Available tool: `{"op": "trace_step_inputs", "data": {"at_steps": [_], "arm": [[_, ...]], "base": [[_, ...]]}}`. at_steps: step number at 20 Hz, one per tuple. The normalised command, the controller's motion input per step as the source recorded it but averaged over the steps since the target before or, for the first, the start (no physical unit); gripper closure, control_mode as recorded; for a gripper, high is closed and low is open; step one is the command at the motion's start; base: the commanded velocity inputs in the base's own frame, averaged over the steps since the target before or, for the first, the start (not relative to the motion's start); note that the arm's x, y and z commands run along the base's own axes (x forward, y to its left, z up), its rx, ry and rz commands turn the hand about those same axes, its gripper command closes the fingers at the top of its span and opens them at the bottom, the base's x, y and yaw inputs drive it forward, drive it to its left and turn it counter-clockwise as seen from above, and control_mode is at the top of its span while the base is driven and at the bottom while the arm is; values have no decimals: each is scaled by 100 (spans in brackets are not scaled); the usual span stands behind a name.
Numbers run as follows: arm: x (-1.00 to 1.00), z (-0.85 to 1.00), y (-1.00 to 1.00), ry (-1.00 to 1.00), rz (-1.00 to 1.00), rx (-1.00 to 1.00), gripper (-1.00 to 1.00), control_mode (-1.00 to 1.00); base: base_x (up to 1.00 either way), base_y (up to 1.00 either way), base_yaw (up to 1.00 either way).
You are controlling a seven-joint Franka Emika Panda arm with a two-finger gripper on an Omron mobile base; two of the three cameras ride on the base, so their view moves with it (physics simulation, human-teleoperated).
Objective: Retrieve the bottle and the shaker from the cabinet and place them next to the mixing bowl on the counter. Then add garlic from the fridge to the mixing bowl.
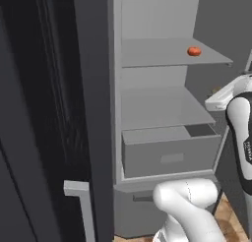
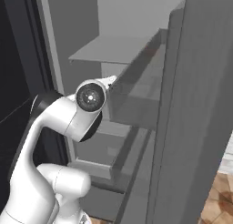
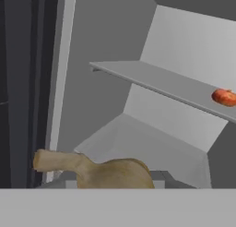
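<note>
Gripper holding garlic at the open fridge

The gripper (image 1: 219, 94) is positioned at the right side of the open fridge (image 1: 162, 108), at middle-shelf level. In the hand view the tan garlic (image 3: 110, 173) sits where the fingertips rise and hides them; it rests on no shelf, so the jaws are pinching it. A red tomato (image 1: 194, 51) lies on the upper shelf (image 1: 162, 56).

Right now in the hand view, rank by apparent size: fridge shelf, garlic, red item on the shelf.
1. fridge shelf
2. garlic
3. red item
The garlic sits much nearer the camera, so its lead over the red item may be nearness only.
</note>
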Motion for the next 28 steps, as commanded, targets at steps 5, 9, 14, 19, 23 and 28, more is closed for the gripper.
{"op": "trace_step_inputs", "data": {"at_steps": [5, 9, 14, 19, 23, 28], "arm": [[0, 0, 0, 0, 0, 0, 100, 100], [0, 0, 0, 0, 0, 0, 100, 100], [0, 0, 0, 0, 0, 0, 100, 100], [0, 0, 0, 0, 0, 0, 100, 100], [0, 0, 0, 0, 0, 0, 100, 100], [0, 0, 0, 0, 0, 0, 100, 100]], "base": [[-22, -54, 0], [-42, 1, 0], [-74, 34, 2], [-94, 22, 6], [-100, 26, 11], [-100, 22, 18]]}}
